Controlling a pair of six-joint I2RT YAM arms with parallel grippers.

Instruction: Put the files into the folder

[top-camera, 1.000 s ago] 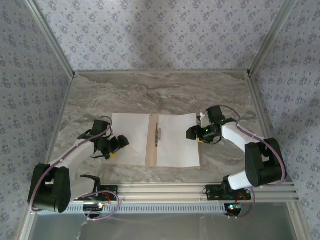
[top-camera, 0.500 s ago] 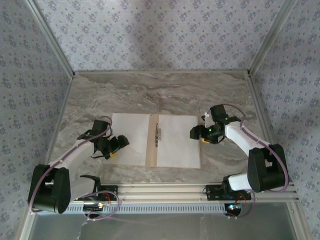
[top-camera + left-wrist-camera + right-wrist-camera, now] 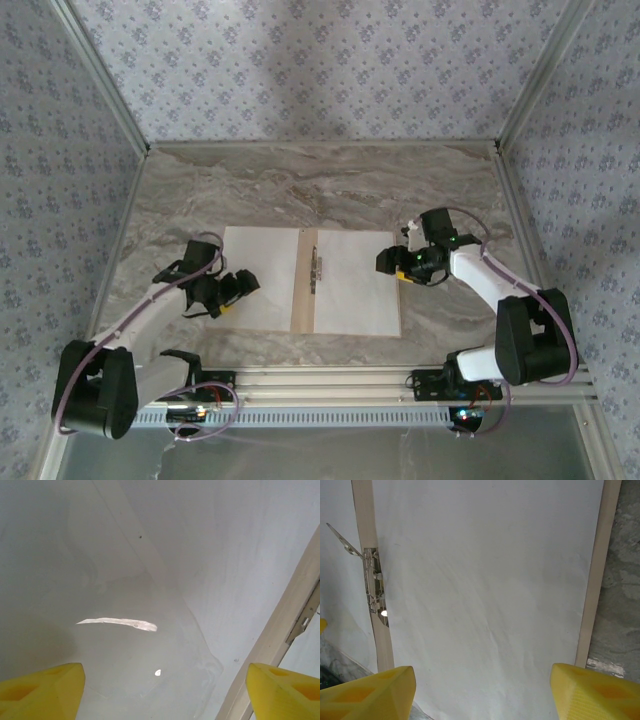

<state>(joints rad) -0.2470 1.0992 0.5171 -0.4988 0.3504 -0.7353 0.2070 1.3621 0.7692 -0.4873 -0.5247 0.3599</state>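
The folder (image 3: 303, 300) lies open in the middle of the desk (image 3: 300, 185), the files (image 3: 355, 285) on its halves. My left claw (image 3: 236, 291) is spread over the 9 o'clock sheet, my right claw (image 3: 391, 265) is spread at the 3 o'clock edge, both pinching nothing

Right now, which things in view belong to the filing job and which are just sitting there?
Job: thin tan cardboard folder, open flat; blank white rectangular paper sheet on its left half; matching white sheet on its right half; small dark metal clip at the spine.
Just there: grey marble-look tabletop; aluminium rail along the near edge; patterned walls.
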